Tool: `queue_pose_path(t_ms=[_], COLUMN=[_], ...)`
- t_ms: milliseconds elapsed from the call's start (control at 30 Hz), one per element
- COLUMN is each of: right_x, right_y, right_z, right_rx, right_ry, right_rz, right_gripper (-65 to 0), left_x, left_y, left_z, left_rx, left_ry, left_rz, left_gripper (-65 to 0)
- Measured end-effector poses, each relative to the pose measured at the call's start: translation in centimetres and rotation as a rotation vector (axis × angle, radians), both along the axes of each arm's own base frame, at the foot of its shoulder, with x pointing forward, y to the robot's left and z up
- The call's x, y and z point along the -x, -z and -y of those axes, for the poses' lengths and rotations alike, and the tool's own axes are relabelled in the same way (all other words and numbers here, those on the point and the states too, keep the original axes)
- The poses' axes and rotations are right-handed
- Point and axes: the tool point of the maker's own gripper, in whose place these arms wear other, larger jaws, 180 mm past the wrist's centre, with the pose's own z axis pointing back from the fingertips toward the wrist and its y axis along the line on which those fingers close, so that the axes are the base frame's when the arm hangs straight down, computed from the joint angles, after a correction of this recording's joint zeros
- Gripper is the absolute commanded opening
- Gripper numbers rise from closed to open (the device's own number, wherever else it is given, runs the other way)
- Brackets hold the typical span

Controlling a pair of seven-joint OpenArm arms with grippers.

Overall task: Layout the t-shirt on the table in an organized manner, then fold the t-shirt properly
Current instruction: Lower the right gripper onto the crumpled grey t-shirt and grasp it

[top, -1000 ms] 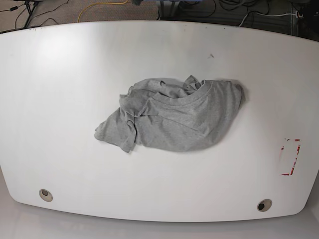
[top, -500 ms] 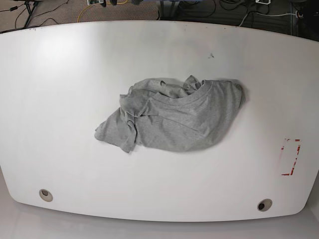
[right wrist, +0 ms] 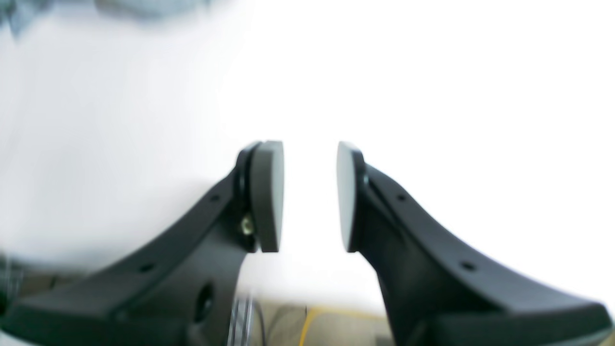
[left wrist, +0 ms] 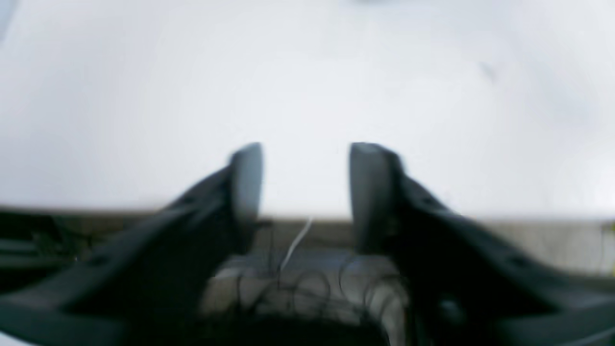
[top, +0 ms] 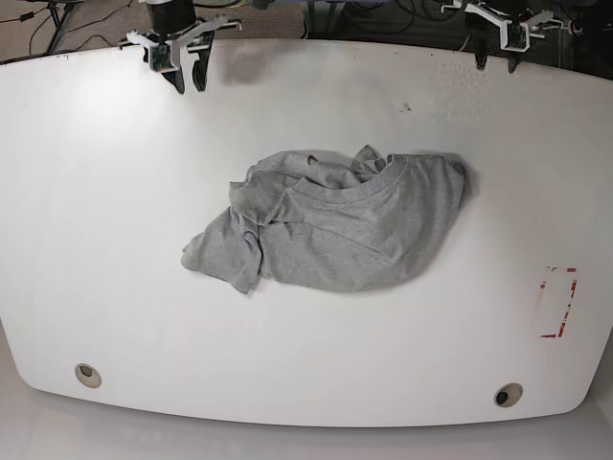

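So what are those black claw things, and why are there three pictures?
It is a robot with two arms. Each arm ends in a gripper with two jaws that pinch things. One picture looks down on the white table from above. There the right gripper is at the top left and the left gripper at the top right. The other two pictures come from small cameras on the wrists, so the jaws look huge and blurry. Both pairs of jaws stand apart and hold nothing. A crumpled grey t-shirt lies in the middle, untouched. The robot is meant to spread it flat and fold it.
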Motion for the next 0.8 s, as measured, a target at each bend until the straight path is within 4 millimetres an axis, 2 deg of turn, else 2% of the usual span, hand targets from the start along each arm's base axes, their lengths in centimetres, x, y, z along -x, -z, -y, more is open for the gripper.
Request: queue_pose_path(t_ms=[167,300,400,567,633,800], right_x=[-2.9,-5.1,-6.8,-9.7,-10.6,-12.4], right_y=[-1.1,-1.5,-1.5,-2.7,-2.8,-3.0], right_z=[-0.1,0.1,0.3,0.4,-0.2,-3.0], right_rx=[0.001,0.014,0.02,0.025,0.019,-0.011], right_ry=[-0.006,-0.012,-0.015,-0.011,-0.02,-0.09], right_rz=[0.078,0.1,0.09,0.133,0.13,0.112], right_gripper=[-45.0,-34.9,-30.3,-28.9,-28.9,-28.9], left_x=[-2.4,-4.3,-6.0,-7.8,-8.3,-9.6], left_y=[-0.7,-1.4,-2.0,-3.1,-3.2,-3.6], left_z=[0.1,0.3,0.2,0.2,0.2,0.1], left_rx=[0.002,0.007,0.005,0.004,0.003,0.001], left_ry=[0.001,0.004,0.003,0.008,0.006,0.003], left_rz=[0.069,0.122,0.169,0.229,0.235,0.259], left_gripper=[-24.6,-24.6,-24.4,-24.3,-24.3,-24.4])
